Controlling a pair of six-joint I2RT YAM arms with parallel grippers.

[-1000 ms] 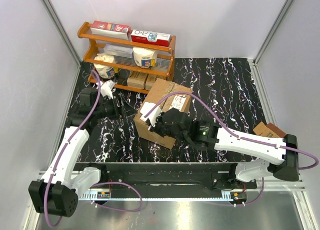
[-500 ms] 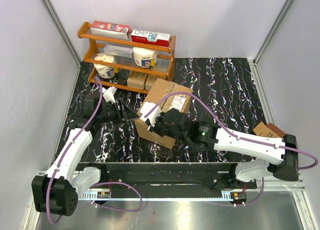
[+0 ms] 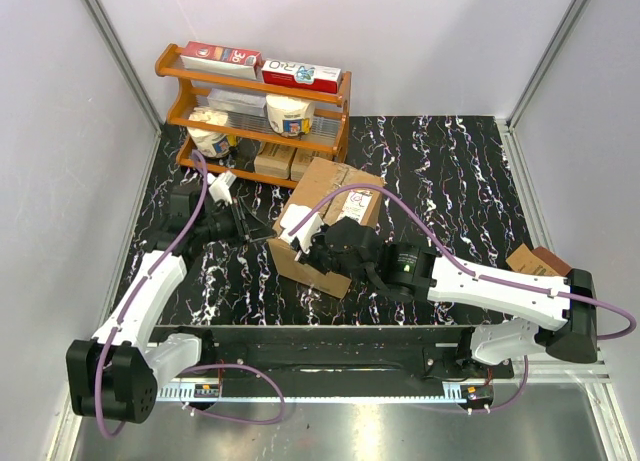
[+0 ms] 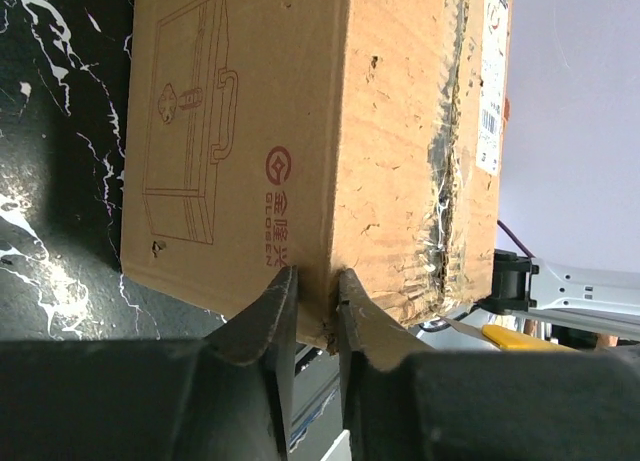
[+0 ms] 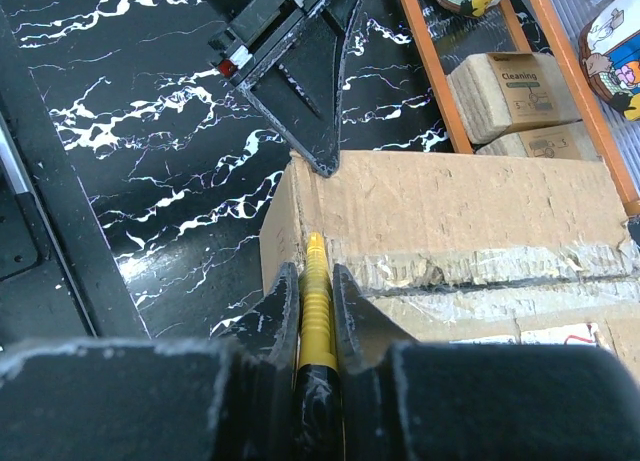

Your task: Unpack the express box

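The express box (image 3: 330,196), a brown taped carton with a white label (image 3: 353,205), stands mid-table in front of the shelf. My left gripper (image 3: 264,232) reaches it from the left. In the left wrist view that gripper (image 4: 315,299) is shut on the near bottom corner of the box (image 4: 300,131). My right gripper (image 3: 308,249) is over the box's near-left end. In the right wrist view it (image 5: 316,277) is shut on a yellow-tipped cutter (image 5: 316,281), whose tip lies at the box's left edge beside the taped seam (image 5: 470,271). The left fingers (image 5: 310,131) show just beyond that corner.
An orange wooden shelf (image 3: 170,73) stands behind the box, holding flat red-and-white boxes (image 3: 222,55), white tubs (image 3: 288,113) and small tan cartons (image 3: 275,161). A small brown carton (image 3: 535,261) lies at the right edge. White walls enclose the black marbled table (image 3: 450,181).
My left gripper has shifted only slightly at the box and closed its jaws on the corner. The right arm with the cutter has stayed put.
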